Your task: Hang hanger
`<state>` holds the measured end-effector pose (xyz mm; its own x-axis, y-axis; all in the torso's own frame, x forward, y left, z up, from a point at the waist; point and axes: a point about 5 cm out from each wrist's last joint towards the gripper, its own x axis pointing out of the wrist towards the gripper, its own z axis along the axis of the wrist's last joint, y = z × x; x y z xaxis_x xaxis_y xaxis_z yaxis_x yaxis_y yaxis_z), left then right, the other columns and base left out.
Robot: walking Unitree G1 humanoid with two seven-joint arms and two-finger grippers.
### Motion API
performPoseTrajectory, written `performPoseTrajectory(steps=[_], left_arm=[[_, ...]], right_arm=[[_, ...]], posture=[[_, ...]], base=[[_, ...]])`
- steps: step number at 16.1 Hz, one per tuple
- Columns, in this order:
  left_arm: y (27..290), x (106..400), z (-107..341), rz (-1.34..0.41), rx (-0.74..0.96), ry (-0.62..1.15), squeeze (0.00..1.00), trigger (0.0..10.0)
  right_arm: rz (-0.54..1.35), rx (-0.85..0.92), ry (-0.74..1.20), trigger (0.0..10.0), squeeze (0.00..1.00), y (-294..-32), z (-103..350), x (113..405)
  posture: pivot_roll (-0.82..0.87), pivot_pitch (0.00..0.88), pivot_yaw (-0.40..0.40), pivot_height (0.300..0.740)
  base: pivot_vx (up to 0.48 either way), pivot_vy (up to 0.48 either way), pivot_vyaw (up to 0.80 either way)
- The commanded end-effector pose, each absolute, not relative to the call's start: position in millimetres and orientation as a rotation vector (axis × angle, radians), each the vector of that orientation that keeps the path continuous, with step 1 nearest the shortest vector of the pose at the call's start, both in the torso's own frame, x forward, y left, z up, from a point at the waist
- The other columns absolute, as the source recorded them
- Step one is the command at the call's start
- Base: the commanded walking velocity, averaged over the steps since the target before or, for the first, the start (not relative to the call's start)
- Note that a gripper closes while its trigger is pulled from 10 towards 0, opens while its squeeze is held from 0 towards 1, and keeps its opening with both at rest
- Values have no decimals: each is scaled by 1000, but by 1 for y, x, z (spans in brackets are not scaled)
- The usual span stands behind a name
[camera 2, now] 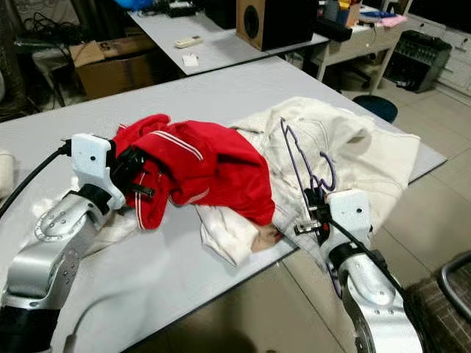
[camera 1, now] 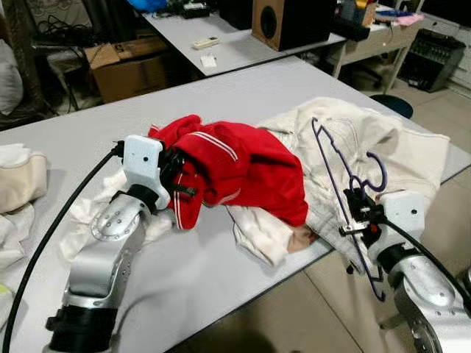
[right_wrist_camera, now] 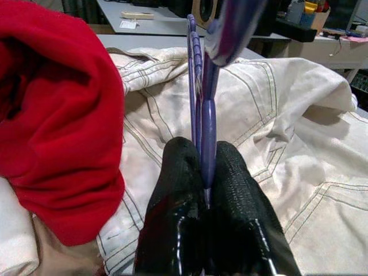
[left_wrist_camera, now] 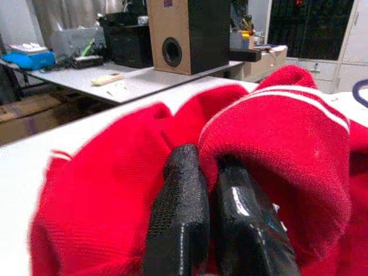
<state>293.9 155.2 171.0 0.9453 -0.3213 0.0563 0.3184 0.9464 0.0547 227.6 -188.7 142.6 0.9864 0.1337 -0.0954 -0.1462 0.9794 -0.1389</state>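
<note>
I have the right gripper (camera 1: 358,208) pinched tight on the purple hanger (camera 1: 333,170), held edge-up over the cream jacket (camera 1: 397,151) at my 2 o'clock, while the left gripper (camera 1: 179,176) at 10 o'clock is clamped on a fold of the red sweater (camera 1: 243,165) on the table (camera 1: 221,95).

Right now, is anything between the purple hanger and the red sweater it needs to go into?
Nothing visible does. The right gripper is shut on the purple hanger, held over the cream jacket. The left gripper pinches the red sweater beside it, apart from the hanger.
</note>
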Motion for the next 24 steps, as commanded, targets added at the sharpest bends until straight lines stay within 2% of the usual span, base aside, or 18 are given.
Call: performPoseTrajectory(steps=[1,3,5,6,8,10,11,13,15,16,18,20,22,23,24], left_arm=[[153,294,171,-322,56,-66,0,10000],[148,302,186,-328,30,-124,0,10000],[145,313,227,-339,-12,-250,0,10000],[145,313,227,-339,-12,-250,0,10000],[136,312,344,-416,-168,-635,0,10000],[134,296,392,-514,-267,-797,0,10000],[130,289,397,-584,-267,-812,0,10000],[125,291,371,-605,-236,-708,0,10000],[126,293,322,-585,-182,-547,0,10000],[129,289,280,-588,-137,-406,0,10000],[135,274,216,-609,-46,-175,0,10000],[130,249,150,-739,5,76,0,10000],[131,236,118,-755,56,217,0,10000],[137,230,97,-743,156,299,0,3608],[142,220,78,-781,240,406,0,0]], right_arm=[[138,-148,80,10000,0,-187,142,228],[144,-148,78,10000,0,-186,142,228],[154,-151,72,10000,0,-185,143,230],[154,-151,72,10000,0,-185,143,230],[162,-167,56,10000,0,-185,148,234],[160,-168,53,10000,0,-185,149,234],[156,-169,52,10000,0,-185,149,233],[153,-167,52,10000,0,-185,148,232],[150,-166,55,10000,0,-185,147,231],[150,-166,59,10000,0,-185,146,231],[158,-168,70,10000,0,-186,145,230],[179,-167,87,10000,0,-184,141,229],[191,-169,97,10000,0,-183,139,228],[195,-167,108,10000,0,-182,137,226],[203,-166,121,10000,0,-181,134,224]], posture=[[-80,0,36,740],[-77,0,31,740],[-74,0,27,740],[-74,0,27,740],[-71,0,21,740],[-68,0,23,740],[-68,0,23,740],[-71,0,33,740],[-70,0,33,740],[-70,0,30,740],[-51,0,8,740],[-48,0,3,740],[-41,0,-8,740],[-38,0,-12,740],[-34,0,-18,740]], base=[[-326,0,0],[-330,0,0],[-322,0,0],[-322,0,0],[-268,0,0],[0,0,0],[0,0,0],[0,0,0],[0,0,0],[0,0,0],[0,0,0],[0,0,0],[0,0,0],[0,0,0],[0,0,0]])
